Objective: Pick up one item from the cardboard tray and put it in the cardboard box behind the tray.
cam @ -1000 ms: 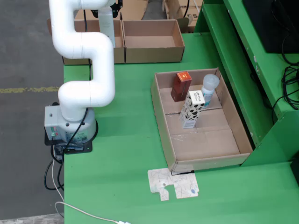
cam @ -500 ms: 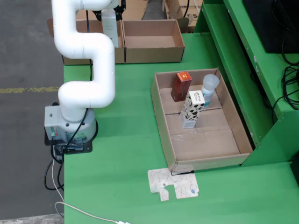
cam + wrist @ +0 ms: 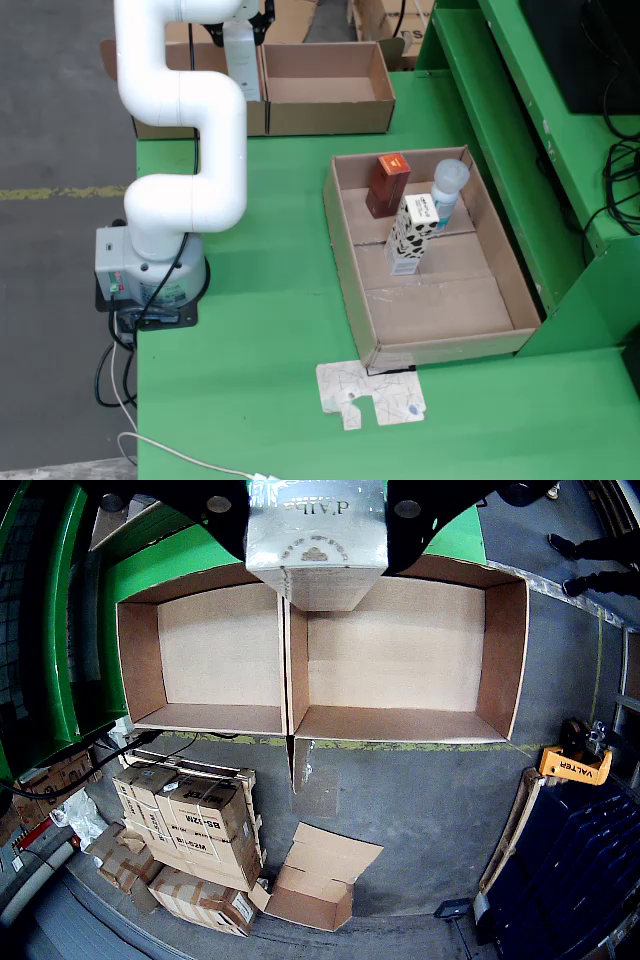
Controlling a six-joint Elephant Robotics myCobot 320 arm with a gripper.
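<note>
- Gripper: dark fingers clamped on either side of a silver-white carton, held above the two cardboard boxes.
- Fixed view: carton over the left box, just left of the boxes' shared wall.
- Cardboard tray: red-brown box, spotted carton, capped bottle standing upright.

Table: green table
Paper scrap: flattened printed card near the table's front edge
Floor stack: taped cardboard cartons
Floor carton: open, empty box
</note>
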